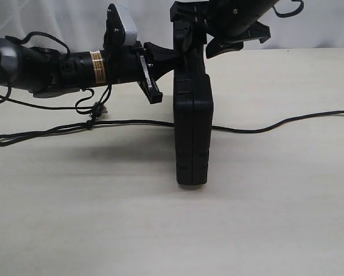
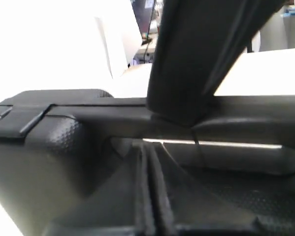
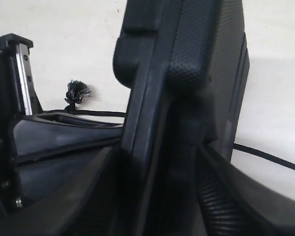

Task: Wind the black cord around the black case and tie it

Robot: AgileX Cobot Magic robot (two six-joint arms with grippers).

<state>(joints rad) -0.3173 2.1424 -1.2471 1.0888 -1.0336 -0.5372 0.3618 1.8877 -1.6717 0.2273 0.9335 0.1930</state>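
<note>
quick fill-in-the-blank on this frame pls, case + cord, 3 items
1. The black case stands upright, not lying ____.
2. The black cord runs out past the case on ____ sides.
3. In the exterior view the cord's looped end lies to the ____ of the case.
Missing words: flat; both; left.

The left arm (image 1: 51, 66) lay horizontal and reached in from the left of the exterior view. Its wrist (image 1: 97, 67) was in line with the forearm. The left tool (image 1: 169, 58) had its fingers (image 2: 108, 211) drawn together with only a thin seam between them. The fingertips were set against the black case (image 1: 192, 132). The right arm (image 1: 238, 16) was positioned at the upper right, angled downward. The right tool (image 3: 162, 206) was open astride the thickness of the black case, one finger (image 3: 226, 201) on each face.
</note>
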